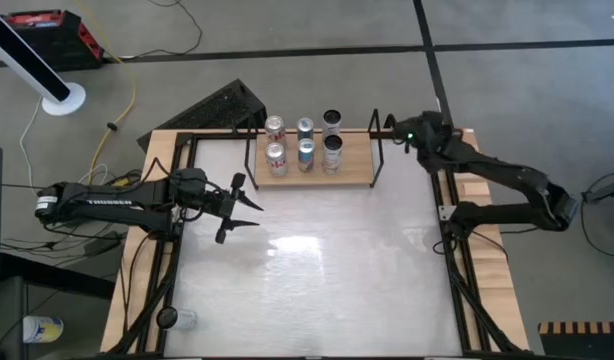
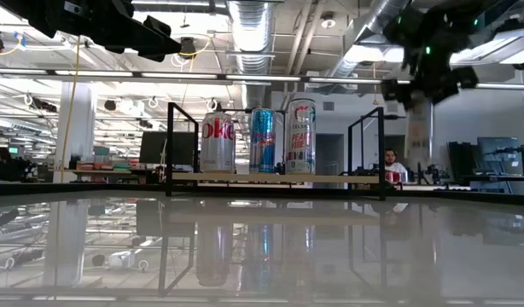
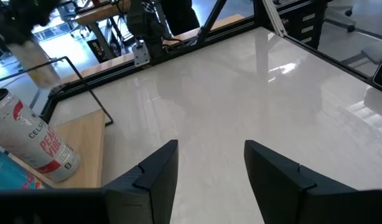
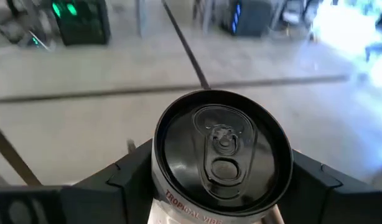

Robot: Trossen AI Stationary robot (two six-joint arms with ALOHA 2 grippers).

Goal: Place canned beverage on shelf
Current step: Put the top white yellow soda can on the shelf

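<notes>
Can sitting between the right gripper's jaws, beside the shelf.
Left gripper hovering over the desk, jaws apart.

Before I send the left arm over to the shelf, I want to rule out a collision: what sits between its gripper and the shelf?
Nothing: the high view shows only bare white tabletop between the left gripper and the shelf.
</notes>
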